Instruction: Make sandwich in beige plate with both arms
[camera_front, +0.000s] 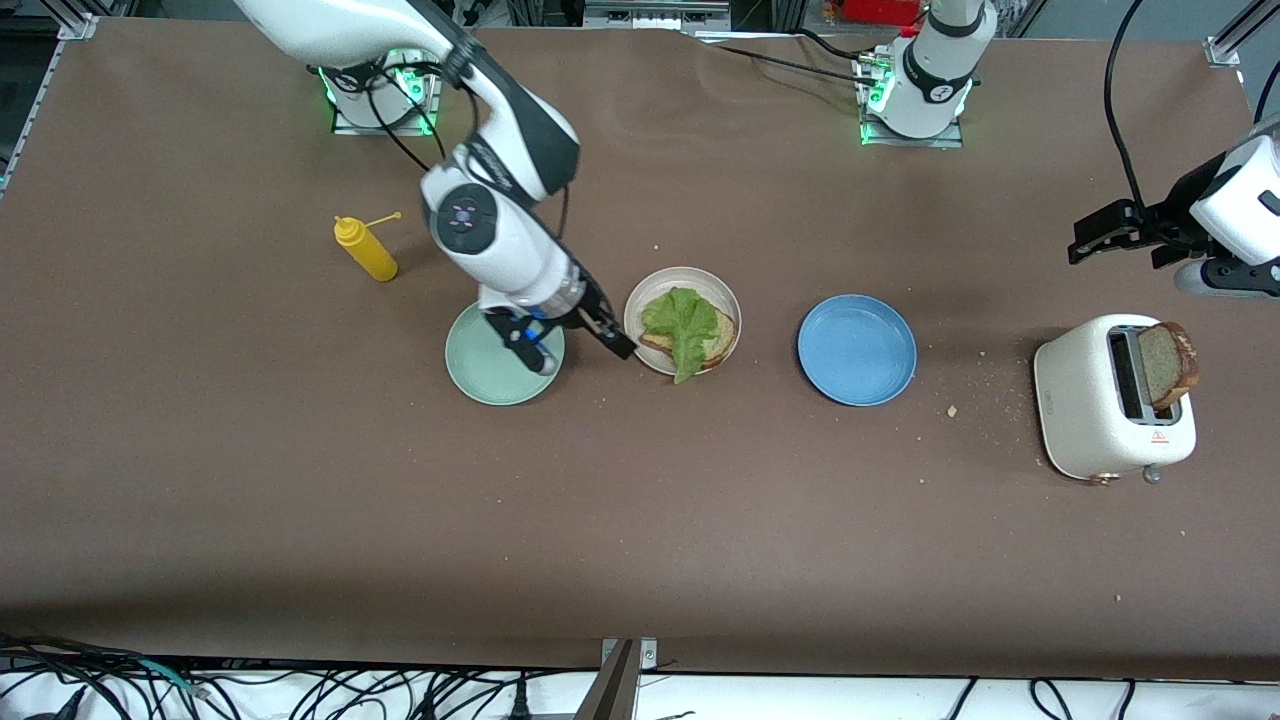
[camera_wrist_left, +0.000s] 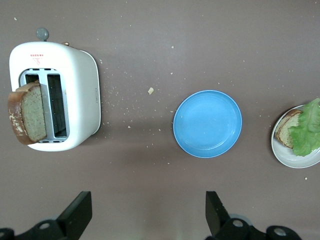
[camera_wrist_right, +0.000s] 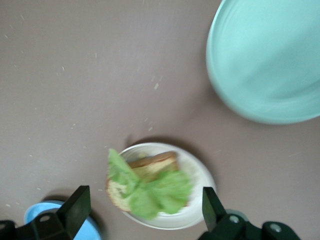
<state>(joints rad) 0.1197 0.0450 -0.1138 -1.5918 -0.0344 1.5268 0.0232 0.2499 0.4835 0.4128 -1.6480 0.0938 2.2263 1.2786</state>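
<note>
Right gripper (camera_front: 578, 338): jaws apart, empty, by my beige plate (camera_front: 652, 293).
Done: bread, lettuce (camera_front: 683, 324) plated.
Left: toaster slice (camera_front: 1167, 363); left gripper (camera_front: 1122, 235) apart, waiting.

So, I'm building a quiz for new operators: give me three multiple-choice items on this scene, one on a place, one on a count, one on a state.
1. Where is the second bread slice?
A. in the toaster
B. on the blue plate
C. on the mint-green plate

2. How many plates are on the table?
A. two
B. three
C. four

3. How do the right gripper's jaws stand?
A. shut on lettuce
B. shut on nothing
C. open, holding nothing

Answers:
1 A: the slice sticks up out of the white toaster at the left arm's end.
2 B: mint-green plate, beige plate and blue plate.
3 C: the right gripper hangs spread between the mint-green and beige plates; the lettuce lies on the bread.
</note>
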